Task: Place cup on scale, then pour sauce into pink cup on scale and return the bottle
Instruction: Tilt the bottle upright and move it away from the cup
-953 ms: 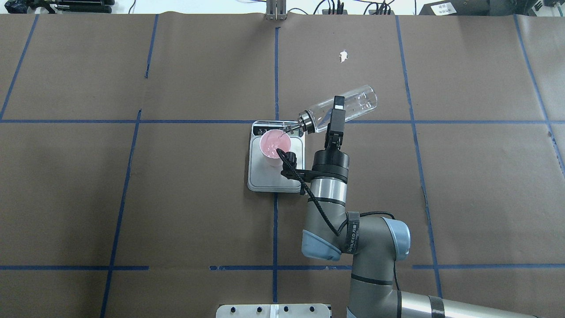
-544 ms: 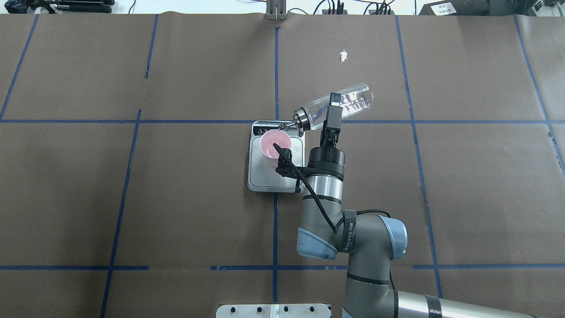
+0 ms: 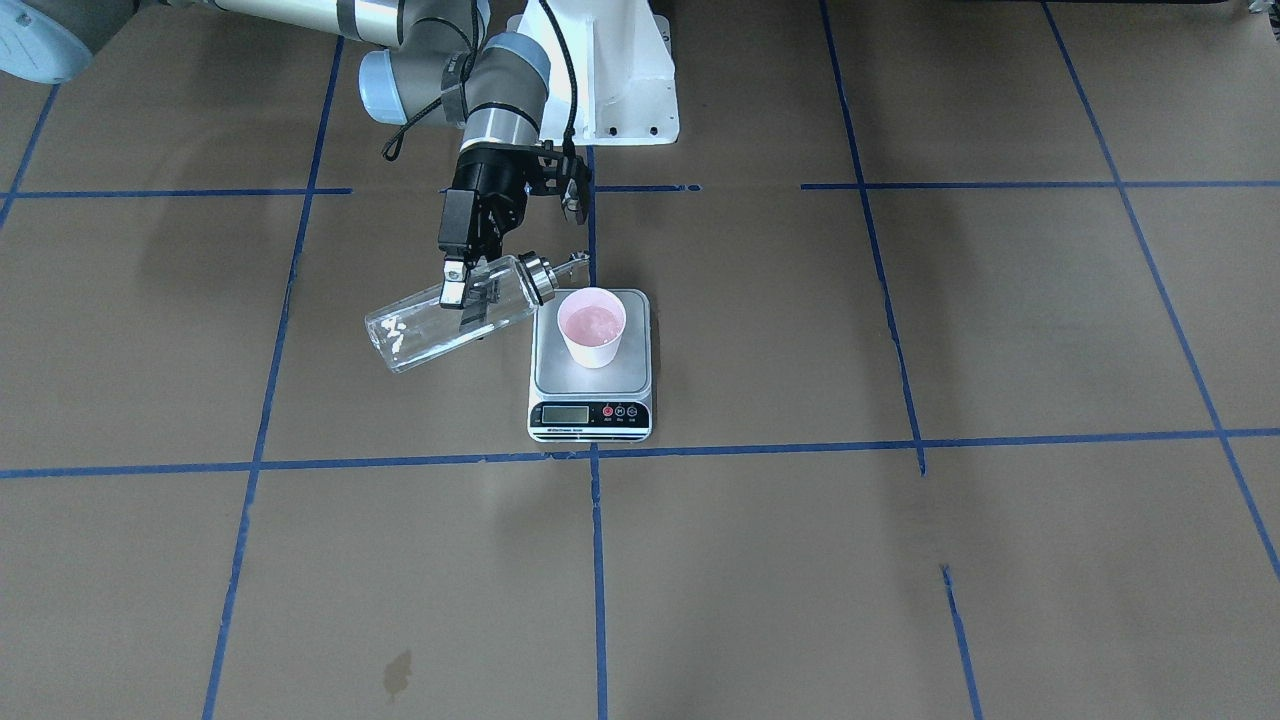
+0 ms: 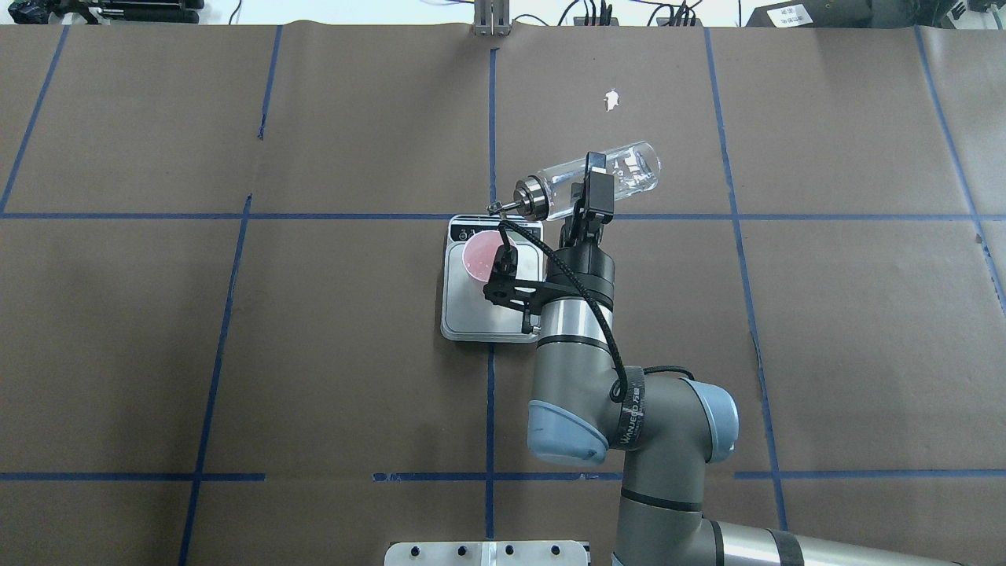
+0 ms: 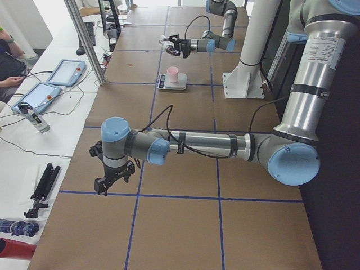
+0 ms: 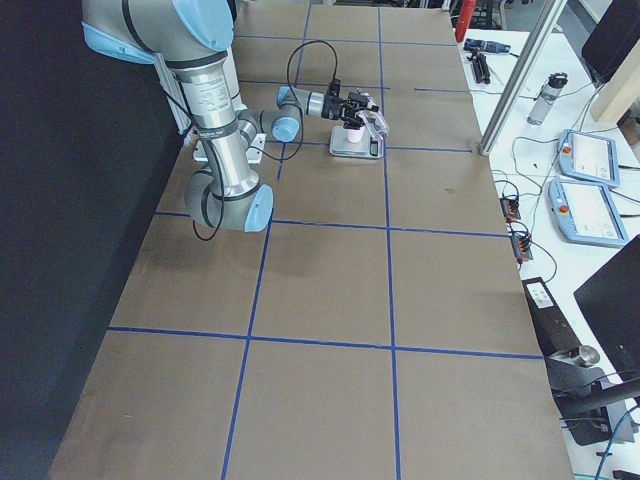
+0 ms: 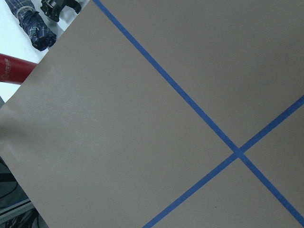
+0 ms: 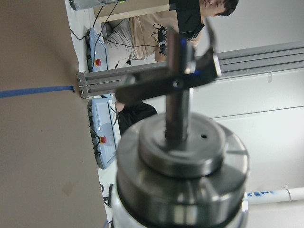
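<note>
1. From overhead, the black bracket point(image 4: 511, 289) on the right wrist cuts off part of your cup point(image 4: 478, 253); the front view shows it upright on the scale point(image 3: 590, 380)
2. The right gripper point(image 3: 462, 285) is clenched round the bottle point(image 3: 420, 335), which is tilted in the air just beside the scale
3. You cannot make out sauce in the clear glass
4. The left gripper point(image 5: 109, 183) shows in the left view, its fingers wide open
5. The shiny round metal cap point(image 8: 183, 161) is blurred; the scale's platform is flat steel and the cup is tapered paper
</note>
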You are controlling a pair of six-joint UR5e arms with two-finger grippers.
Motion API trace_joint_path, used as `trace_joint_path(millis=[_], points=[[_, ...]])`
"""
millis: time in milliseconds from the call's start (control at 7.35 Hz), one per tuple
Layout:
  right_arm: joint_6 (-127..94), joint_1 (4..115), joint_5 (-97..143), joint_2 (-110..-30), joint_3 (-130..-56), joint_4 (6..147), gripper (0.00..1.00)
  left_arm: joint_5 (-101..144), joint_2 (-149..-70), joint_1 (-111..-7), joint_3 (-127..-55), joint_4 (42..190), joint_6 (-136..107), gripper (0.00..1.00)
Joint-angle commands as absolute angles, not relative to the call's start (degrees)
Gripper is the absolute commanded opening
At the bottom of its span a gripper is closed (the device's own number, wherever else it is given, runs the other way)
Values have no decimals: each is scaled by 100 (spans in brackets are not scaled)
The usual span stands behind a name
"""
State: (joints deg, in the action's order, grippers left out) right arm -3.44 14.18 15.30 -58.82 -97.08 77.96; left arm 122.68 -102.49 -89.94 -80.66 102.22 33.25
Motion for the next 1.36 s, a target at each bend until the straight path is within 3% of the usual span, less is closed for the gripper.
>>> trace_joint_path(millis=[0,544,1225], points=[[-1166,1467,1853,-5906,-9930,7796,0,12261,-10274,-9009,-8077,10222,3314,100],[-3091,1625,2390,-6546,-10879,7796,0,12261,-10292,-9097,-8103,10213,3313,100],[-5582,2416,4154,-7293,-11180,7805,0,12234,-10432,-9193,-8279,10169,3296,100]])
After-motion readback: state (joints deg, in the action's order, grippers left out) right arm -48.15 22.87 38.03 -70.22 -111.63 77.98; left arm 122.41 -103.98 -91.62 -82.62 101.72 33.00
